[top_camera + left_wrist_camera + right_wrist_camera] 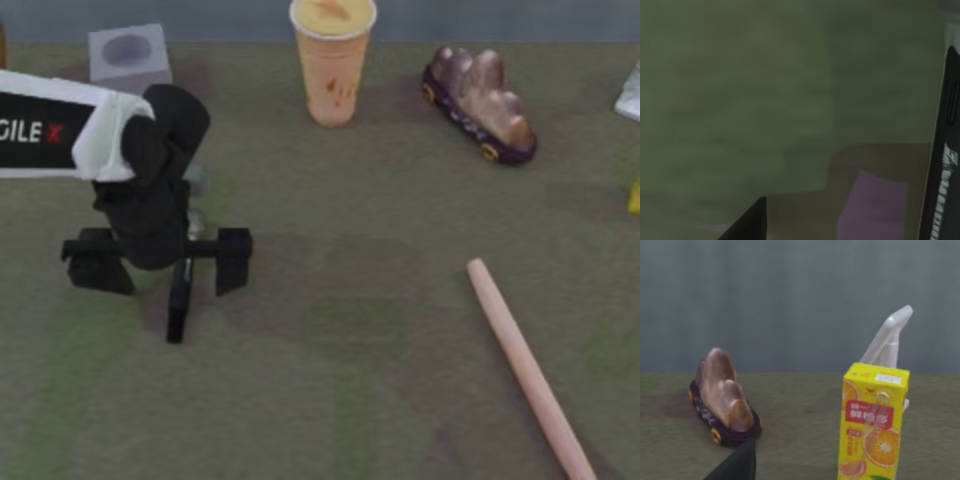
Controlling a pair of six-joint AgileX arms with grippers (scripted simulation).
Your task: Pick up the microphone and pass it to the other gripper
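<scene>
Pick-up step in hand. Our left gripper [160,262] hangs over the microphone [179,300] at table left, jaws spread wide astride its handle. Next, in our judgement: close and lift. Mesh head hidden under the wrist. Right gripper [735,465] barely shows; its jaws unreadable.

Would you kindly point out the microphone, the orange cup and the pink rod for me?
microphone [179,305]: top view, on its black handle below the left pincer.
orange cup [332,75]: top view, on its side wall.
pink rod [525,365]: top view, on the middle of its length.
</scene>
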